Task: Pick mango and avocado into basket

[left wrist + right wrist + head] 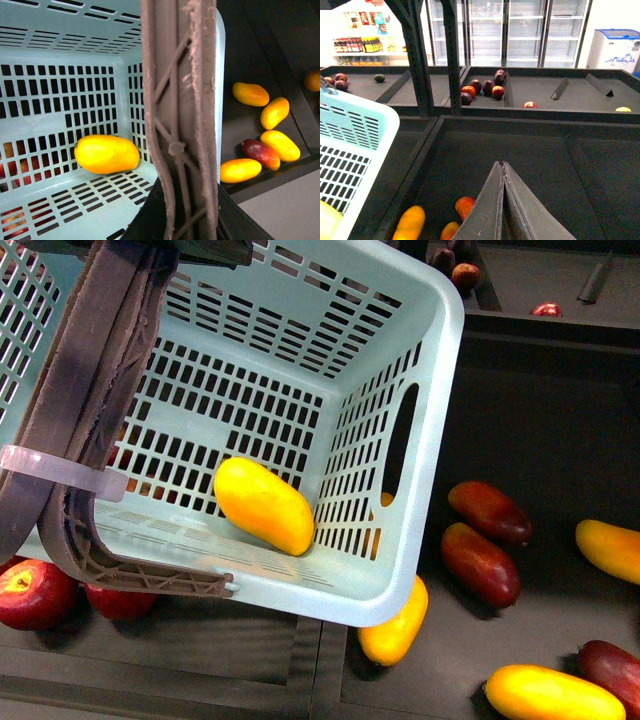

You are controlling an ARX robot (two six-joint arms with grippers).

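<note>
1. Along the left edge of the front view, the brown handles [95, 390] run up out of frame, bound together by a white zip tie [50, 472]. We judge they are tied so that one claw can carry both at once.
2. Our left gripper [190, 222] shows at the top edge of the front view and in the left wrist view, with dark fingers at the handles. We read it as clamped on them and bearing the load. The arm itself is out of the front view.
3. Filling the upper left and centre of the front view, the basket [440, 390] hangs tipped with its mouth toward us, above red apples [35, 592] at the lower left. We take the tilt to follow from the grip on the handles.
4. At the centre of the frame the mango [263, 505] lies on the slotted bottom, near the side wall. It seems to have settled toward the low side, so that half of the task looks done.
5. Right of the basket, loose yellow mangoes [395, 625] and dark red mangoes [480, 562] lie on the dark shelf, one yellow fruit partly under the rim.
6. The avocado [379, 78] is probably the small dark green fruit in a far bin, well apart from the basket. It is too small for us to be sure.
7. Our right gripper [501, 167] hovers over the dark bin with its fingers pressed together and nothing between them, aimed toward the far bins. It would have to open before picking.
</note>
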